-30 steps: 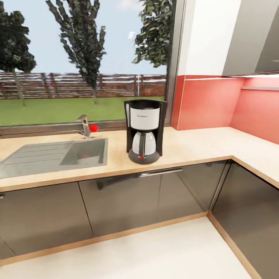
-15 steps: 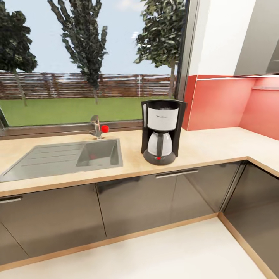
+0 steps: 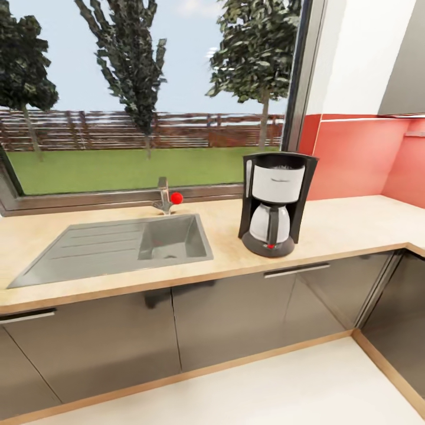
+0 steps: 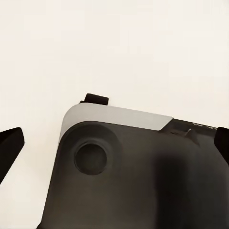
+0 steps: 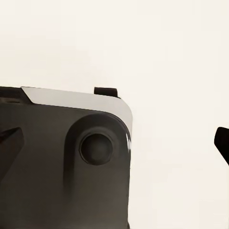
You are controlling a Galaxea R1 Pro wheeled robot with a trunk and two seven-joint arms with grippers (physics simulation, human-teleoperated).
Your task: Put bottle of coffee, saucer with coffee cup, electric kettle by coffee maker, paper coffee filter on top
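Dark base (image 4: 143, 181) with silver-grey rounded edge, round recess, black fingertips (image 4: 9, 145).

No legible text anywhere.

We note a faint dark mark across the white upper panel of the coffee maker (image 3: 276, 203) on the worktop (image 3: 348, 221), likely a brand line, too blurred to read. We find no other labels, numbers or signs in the head or wrist views.

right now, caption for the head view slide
Coffee maker stands on the wooden countertop beside the sink, under a garden window.
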